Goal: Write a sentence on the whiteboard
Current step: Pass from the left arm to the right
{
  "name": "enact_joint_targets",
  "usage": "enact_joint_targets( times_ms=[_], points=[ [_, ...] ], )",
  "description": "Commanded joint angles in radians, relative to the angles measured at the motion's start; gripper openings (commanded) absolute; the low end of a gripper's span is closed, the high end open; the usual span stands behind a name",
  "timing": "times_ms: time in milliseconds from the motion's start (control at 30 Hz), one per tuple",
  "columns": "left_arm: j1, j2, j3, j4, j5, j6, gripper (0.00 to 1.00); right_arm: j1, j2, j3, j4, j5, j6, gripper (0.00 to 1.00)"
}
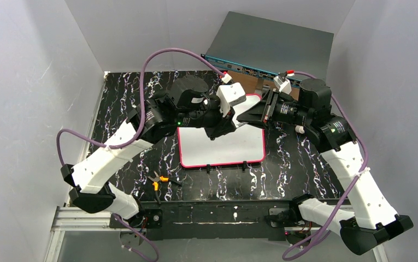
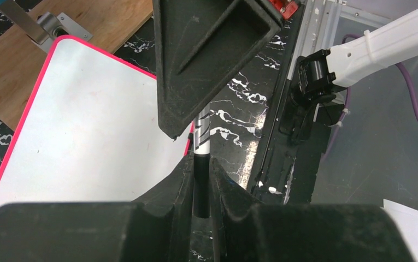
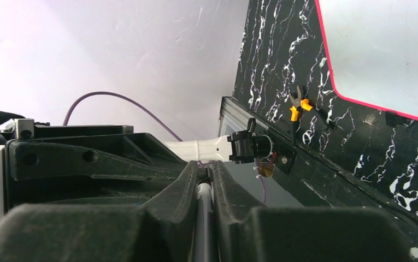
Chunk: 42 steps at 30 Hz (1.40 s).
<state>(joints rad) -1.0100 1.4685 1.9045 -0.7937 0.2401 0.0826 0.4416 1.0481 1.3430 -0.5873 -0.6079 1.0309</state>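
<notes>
The whiteboard (image 1: 223, 147) (image 2: 86, 120) (image 3: 381, 43) lies flat on the black marbled table, pink-red framed. Its visible surface is blank white, and the sentence is not in view. Both grippers meet above the board's middle. My left gripper (image 1: 227, 127) (image 2: 201, 164) is shut on the black end of a marker (image 2: 202, 136) whose white body sticks out ahead of it. From the opposite side, my right gripper (image 1: 250, 115) (image 3: 205, 169) is closing on the same marker (image 3: 204, 218), its jaws around the barrel. One right finger (image 2: 212, 54) fills the top of the left wrist view.
Orange-handled pliers (image 1: 158, 180) (image 3: 300, 103) lie on the table near the front left. A grey-teal switch box (image 1: 272, 49) stands at the back, with a wooden panel (image 2: 59, 54) below it. Grey walls enclose both sides.
</notes>
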Motion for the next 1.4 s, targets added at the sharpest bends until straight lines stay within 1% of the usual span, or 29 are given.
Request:
enact_joint_targets(
  times_ms=[0,67,167,233,433,533,700,767,800,833,900,933,1000,1067,1167,1200,1233,1300,1367],
  points=[
    [0.0,-0.044,0.002,0.024,0.008,0.01,0.0,0.0,-0.003,0.014,0.019,-0.01,-0.003,0.14],
    [0.001,-0.04,0.002,0.028,-0.011,0.005,0.0,0.0,-0.01,0.01,0.02,-0.019,0.008,0.14],
    [0.001,-0.034,0.0,0.047,-0.036,-0.014,0.0,0.0,-0.019,0.003,0.028,-0.037,0.023,0.23],
    [0.001,-0.031,-0.003,0.06,-0.053,-0.025,0.0,0.0,-0.023,0.001,0.028,-0.047,0.025,0.27],
    [0.0,-0.018,0.01,0.077,-0.062,-0.035,0.0,0.0,-0.05,-0.028,0.037,-0.03,0.036,0.26],
    [0.001,-0.014,0.015,0.074,-0.051,-0.033,0.0,-0.001,-0.059,-0.04,0.051,-0.025,0.05,0.22],
    [-0.001,-0.01,0.007,0.074,-0.06,-0.032,0.0,0.0,-0.061,-0.046,0.071,-0.032,0.071,0.18],
    [0.0,-0.008,0.003,0.08,-0.062,-0.034,0.0,0.0,-0.063,-0.05,0.076,-0.043,0.077,0.14],
    [0.0,-0.007,0.003,0.083,-0.064,-0.034,0.0,0.0,-0.061,-0.053,0.078,-0.048,0.079,0.09],
    [0.0,-0.006,0.002,0.084,-0.065,-0.036,0.0,0.0,-0.062,-0.055,0.078,-0.052,0.081,0.01],
    [0.001,-0.002,0.006,0.085,-0.058,-0.036,0.0,0.0,-0.067,-0.06,0.075,-0.054,0.089,0.01],
    [0.0,-0.003,0.009,0.081,-0.058,-0.035,0.04,0.0,-0.07,-0.058,0.072,-0.048,0.092,0.01],
    [0.001,-0.012,0.012,0.068,-0.036,-0.025,0.23,-0.001,-0.081,-0.045,0.055,-0.025,0.094,0.01],
    [0.001,-0.015,0.034,0.027,0.006,-0.006,0.38,0.0,-0.086,-0.028,0.041,-0.005,0.095,0.01],
    [0.011,-0.025,0.07,-0.062,0.075,0.014,0.53,-0.001,-0.085,0.001,0.032,-0.009,0.099,0.01],
    [0.018,-0.034,0.072,-0.081,0.105,0.02,0.56,0.0,-0.084,0.007,0.031,-0.011,0.102,0.01],
    [0.026,-0.044,0.075,-0.104,0.127,0.027,0.57,0.0,-0.082,0.018,0.029,-0.017,0.103,0.01],
    [0.049,-0.064,0.08,-0.131,0.198,0.036,0.57,0.0,-0.086,0.03,0.025,-0.02,0.1,0.01],
    [0.071,-0.076,0.077,-0.137,0.261,0.032,0.54,0.0,-0.09,0.034,0.027,-0.026,0.098,0.01]
  ],
)
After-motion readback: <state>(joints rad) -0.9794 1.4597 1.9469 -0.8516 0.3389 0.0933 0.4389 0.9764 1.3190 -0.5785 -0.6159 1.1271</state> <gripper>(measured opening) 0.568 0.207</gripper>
